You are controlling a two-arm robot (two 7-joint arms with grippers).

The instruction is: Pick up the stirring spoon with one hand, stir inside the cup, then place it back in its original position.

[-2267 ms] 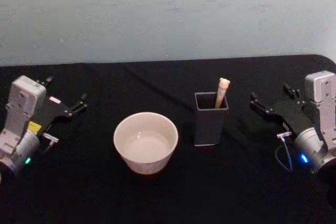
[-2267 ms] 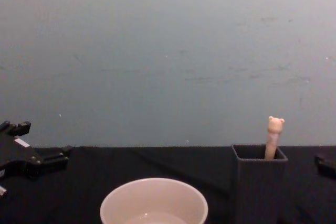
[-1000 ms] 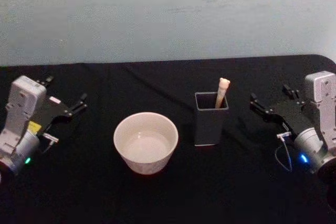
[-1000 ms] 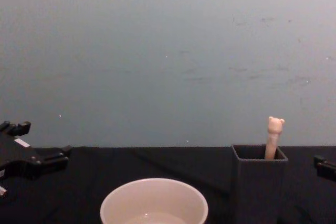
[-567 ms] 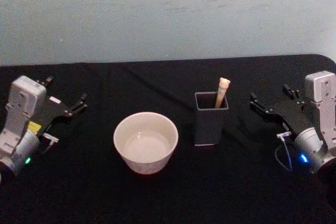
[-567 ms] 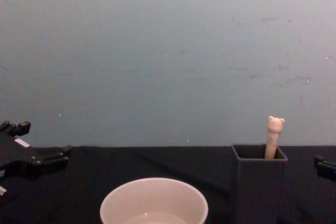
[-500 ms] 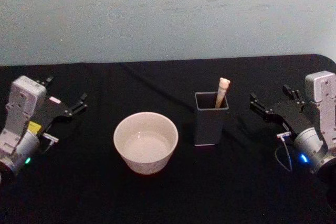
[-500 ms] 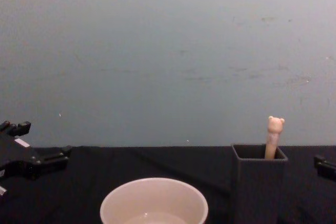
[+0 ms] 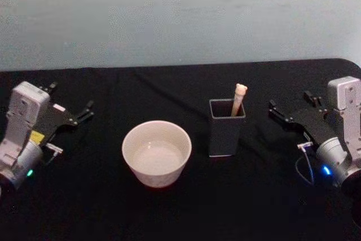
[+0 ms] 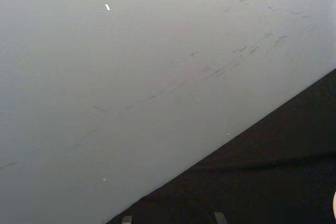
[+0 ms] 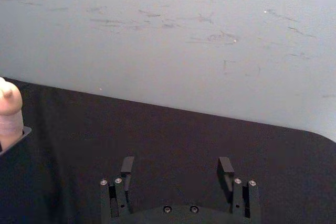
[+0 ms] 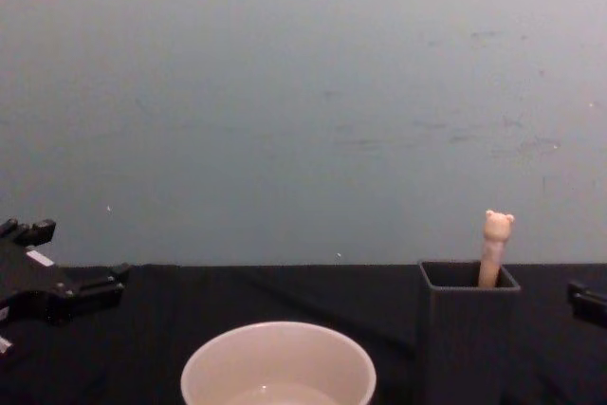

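Note:
The stirring spoon (image 9: pixel 239 99) stands in a dark grey square holder (image 9: pixel 225 131), its cream handle and bear head (image 12: pixel 497 227) sticking out above the rim. The cream-white cup (image 9: pixel 157 152) sits left of the holder, with its rim (image 12: pixel 278 343) low in the chest view. My right gripper (image 9: pixel 290 101) rests open to the right of the holder, apart from it. In the right wrist view its fingers (image 11: pixel 127 165) are spread, and the spoon's top (image 11: pixel 8 111) shows at the edge. My left gripper (image 9: pixel 69 97) sits open at the far left, holding nothing.
A black cloth covers the table (image 9: pixel 169 207), which ends at a pale grey-blue wall (image 9: pixel 180 15). Open cloth lies between the cup and the left gripper, and in front of the cup and holder.

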